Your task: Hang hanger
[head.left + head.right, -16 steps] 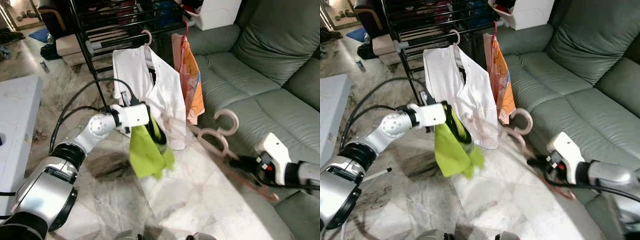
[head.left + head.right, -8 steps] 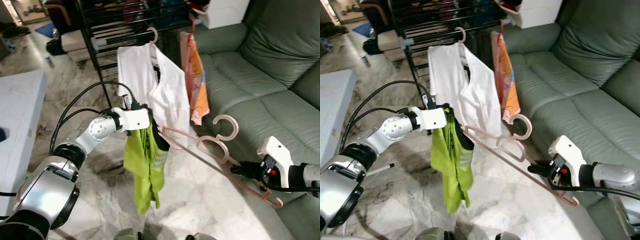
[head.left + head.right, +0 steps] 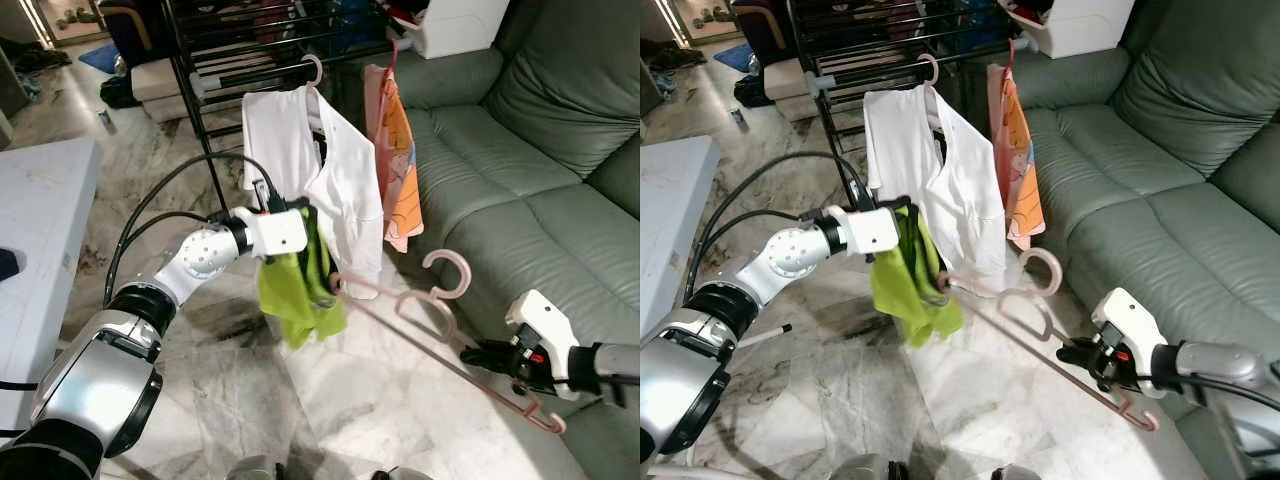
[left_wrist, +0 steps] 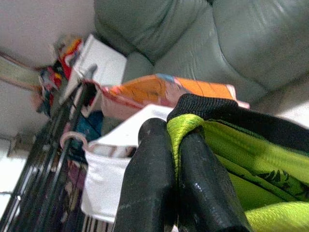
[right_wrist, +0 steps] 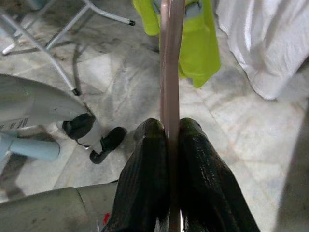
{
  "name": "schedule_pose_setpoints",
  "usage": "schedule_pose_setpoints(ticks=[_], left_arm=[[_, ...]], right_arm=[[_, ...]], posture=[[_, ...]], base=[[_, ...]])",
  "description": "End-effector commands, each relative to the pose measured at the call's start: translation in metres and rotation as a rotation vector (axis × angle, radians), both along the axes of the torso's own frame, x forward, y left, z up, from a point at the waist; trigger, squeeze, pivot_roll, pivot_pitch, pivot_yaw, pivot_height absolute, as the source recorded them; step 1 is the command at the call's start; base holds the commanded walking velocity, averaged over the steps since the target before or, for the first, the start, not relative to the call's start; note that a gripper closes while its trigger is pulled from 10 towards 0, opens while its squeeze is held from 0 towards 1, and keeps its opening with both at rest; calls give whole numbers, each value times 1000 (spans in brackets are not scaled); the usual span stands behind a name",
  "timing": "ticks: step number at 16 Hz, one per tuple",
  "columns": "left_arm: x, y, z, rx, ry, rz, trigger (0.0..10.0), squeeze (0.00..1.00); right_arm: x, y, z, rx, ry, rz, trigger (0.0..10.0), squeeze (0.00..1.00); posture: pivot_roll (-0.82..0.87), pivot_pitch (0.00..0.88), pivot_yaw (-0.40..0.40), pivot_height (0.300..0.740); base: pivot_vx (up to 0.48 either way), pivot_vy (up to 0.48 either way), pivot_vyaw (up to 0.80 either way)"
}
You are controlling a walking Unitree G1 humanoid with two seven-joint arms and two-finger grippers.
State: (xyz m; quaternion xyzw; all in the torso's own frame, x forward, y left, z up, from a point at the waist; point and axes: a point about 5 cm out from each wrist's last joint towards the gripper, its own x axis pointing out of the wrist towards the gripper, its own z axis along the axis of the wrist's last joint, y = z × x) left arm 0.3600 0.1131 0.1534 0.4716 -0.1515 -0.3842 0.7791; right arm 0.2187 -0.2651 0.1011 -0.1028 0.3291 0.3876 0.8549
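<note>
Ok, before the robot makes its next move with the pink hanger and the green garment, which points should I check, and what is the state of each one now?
1. Right claw shut on the pink hanger: ok.
2. Left claw shut on the green garment: ok.
3. Hanger's far arm inside the garment opening: cannot tell; its end meets the cloth, the rest is hidden.
4. Hanger's hook free, touching nothing: ok.
5. Garment off the floor: ok.
6. Free place on the drying rack beside the white shirt: cannot tell.
</note>
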Motion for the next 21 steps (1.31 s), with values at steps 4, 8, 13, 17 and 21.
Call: schedule_pose_setpoints(ticks=[4,8,13,17,21], left_arm=[[-9,-14,30,-91,-93,-123,10000,0],[-44,-48,16,-118,8,-324,10000,0],[-67,-63,-11,-64,46,-369,10000,0],[-61,-67,-20,-11,50,-307,10000,0],[-20,-31,-10,36,2,-37,10000,0]], right_arm=[[24,-16,-14,18,-8,-329,10000,0],[60,-23,-7,146,-111,-660,10000,0],[94,9,26,460,-166,-776,10000,0],[100,43,46,555,-210,-651,10000,0],[50,40,28,112,-207,-102,10000,0]], posture=[[-59,0,42,740],[-43,0,37,740],[-50,0,42,740],[-46,0,42,740],[-53,0,42,740]], base=[[0,0,0],[0,0,0],[0,0,0],[0,0,0],[0,0,0]])
